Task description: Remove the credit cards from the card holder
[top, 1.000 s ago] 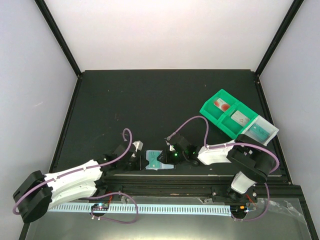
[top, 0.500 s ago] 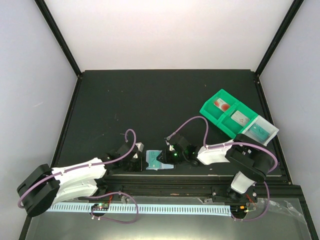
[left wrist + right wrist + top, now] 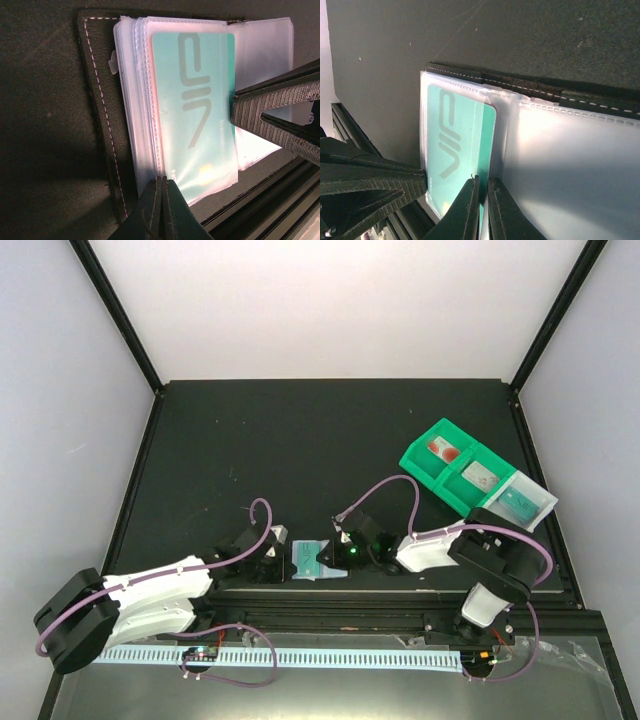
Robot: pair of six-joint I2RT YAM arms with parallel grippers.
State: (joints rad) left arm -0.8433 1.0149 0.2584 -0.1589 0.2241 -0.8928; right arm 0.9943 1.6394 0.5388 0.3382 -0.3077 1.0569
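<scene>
The card holder [image 3: 311,562] lies open near the table's front edge, with its black stitched cover [image 3: 97,100] and clear pockets [image 3: 570,165] showing. A teal credit card [image 3: 200,110] marked VIP sits in a pocket, one long edge [image 3: 489,135] poking out. My right gripper [image 3: 482,186] is shut on that exposed edge. My left gripper [image 3: 162,186] is shut on the rim of the clear pockets at the other side. In the top view the left gripper [image 3: 284,562] and right gripper [image 3: 334,558] flank the holder.
A green tray [image 3: 428,472] stands at the right. It holds a white card with red marks [image 3: 441,449], a pale grey card [image 3: 480,478] and a teal card [image 3: 520,500] in its clear end. The black front rail [image 3: 270,210] runs just beside the holder.
The left arm slid right and settled against the holder. The right gripper's jaws closed from partly open onto the teal card's edge.
</scene>
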